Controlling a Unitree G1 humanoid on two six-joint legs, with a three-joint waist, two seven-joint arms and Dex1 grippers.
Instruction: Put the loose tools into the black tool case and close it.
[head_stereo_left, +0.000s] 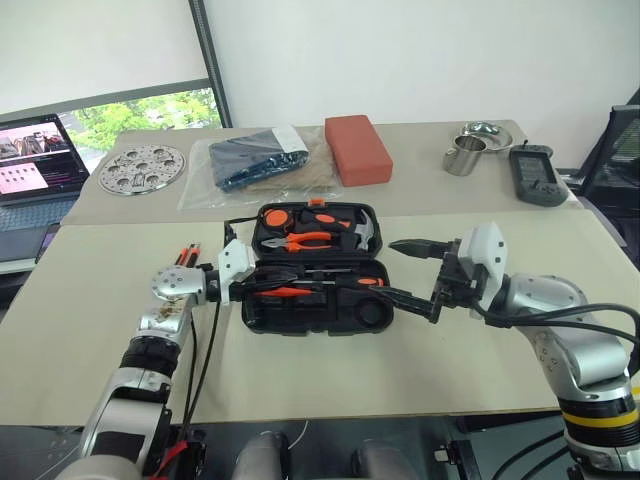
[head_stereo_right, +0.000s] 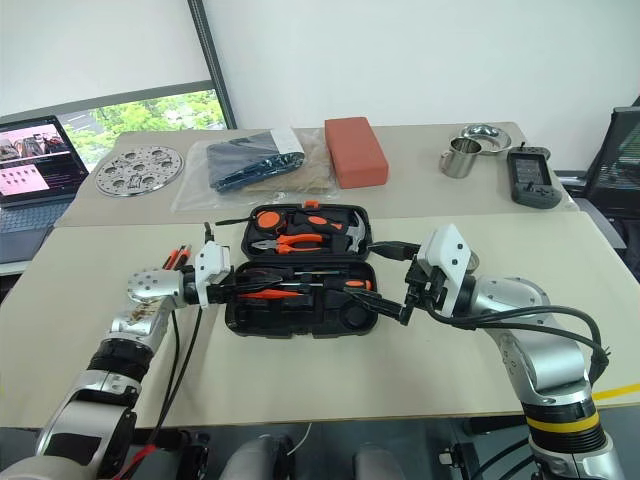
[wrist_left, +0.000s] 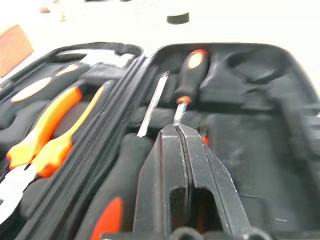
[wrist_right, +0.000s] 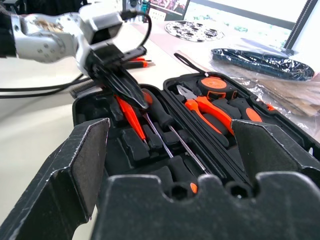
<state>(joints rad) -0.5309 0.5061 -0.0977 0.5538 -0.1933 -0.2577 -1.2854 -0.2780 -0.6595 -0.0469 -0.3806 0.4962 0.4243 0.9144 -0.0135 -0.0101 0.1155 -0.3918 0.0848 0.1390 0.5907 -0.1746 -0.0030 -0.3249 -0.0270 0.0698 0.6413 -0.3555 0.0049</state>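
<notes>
- The black tool case (head_stereo_left: 315, 270) lies open in the middle of the near table (head_stereo_left: 90, 330), its long side running left to right across the robot's front, lid half lying flat on the far side.
- The left gripper (head_stereo_left: 268, 287) reaches in from the case's left end, pointing right along the near tray; its fingers are pressed together, and I cannot tell whether they pinch anything.
- The right gripper (head_stereo_right: 392, 283) hangs at the case's right end with its fingers spread wide, nothing between them.
- Two screwdrivers (wrist_right: 167, 131) lie side by side in the near tray, lengthwise along the case.
- The right wrist view shows a slim orange tool (wrist_right: 129, 116) just under the left fingers.
- In the lid half the wrist views show pliers (wrist_right: 207, 112) and a tape measure (wrist_right: 216, 86).
- More orange-and-black tools (head_stereo_left: 186, 255) lie loose on the table left of the case.
- On the far table sit a red block (head_stereo_left: 356, 148), a bagged dark item (head_stereo_left: 255, 160), a perforated metal disc (head_stereo_left: 141, 169), a steel cup (head_stereo_left: 463, 155) and a grey handheld device (head_stereo_left: 534, 175).
</notes>
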